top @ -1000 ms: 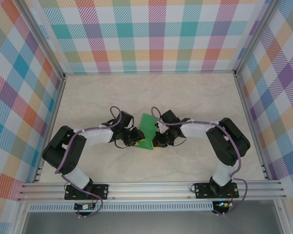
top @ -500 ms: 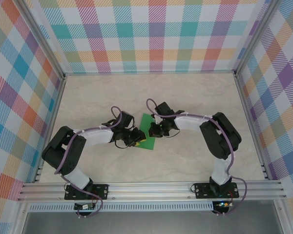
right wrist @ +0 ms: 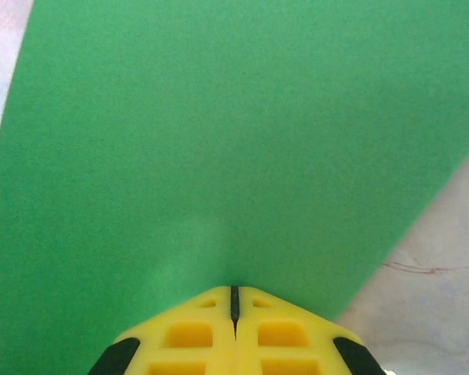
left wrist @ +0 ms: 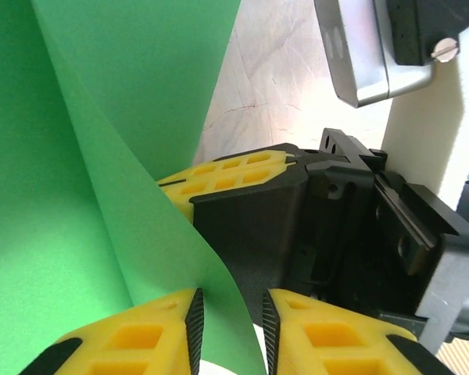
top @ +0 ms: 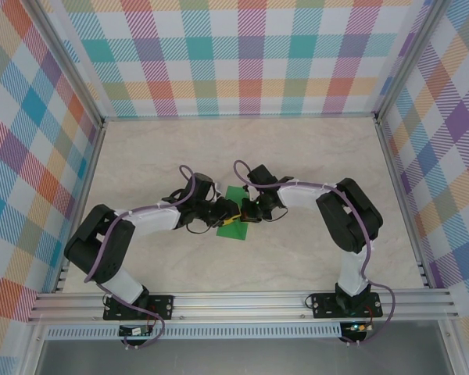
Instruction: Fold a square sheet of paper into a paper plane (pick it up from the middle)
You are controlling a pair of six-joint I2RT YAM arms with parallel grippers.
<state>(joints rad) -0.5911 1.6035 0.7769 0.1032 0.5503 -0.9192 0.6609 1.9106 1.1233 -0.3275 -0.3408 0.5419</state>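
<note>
The square sheet of paper [top: 235, 196], bright green, stands bent up off the table between my two grippers near the middle. In the left wrist view a curved flap of the sheet [left wrist: 62, 195] runs down between the yellow fingers of my left gripper [left wrist: 230, 312]. Its jaws stand apart, with a gap beside the flap. My right gripper [right wrist: 234, 293] is shut, its tips right against the face of the sheet [right wrist: 234, 141]. I cannot tell whether paper is pinched there. The right gripper's fingers [left wrist: 227, 176] meet the sheet from the far side. From above, left gripper [top: 229, 216] and right gripper [top: 248, 211] almost touch.
The pale marbled table [top: 313, 156] has free room on every side of the grippers. Checked walls [top: 242, 55] close the back and both sides. Metal rails [top: 242, 301] run along the near edge by the arm bases.
My left gripper has moved right, up to the sheet, and its jaws have parted a little. The right gripper shifted back and left, and is still moving. Less green shows from above.
</note>
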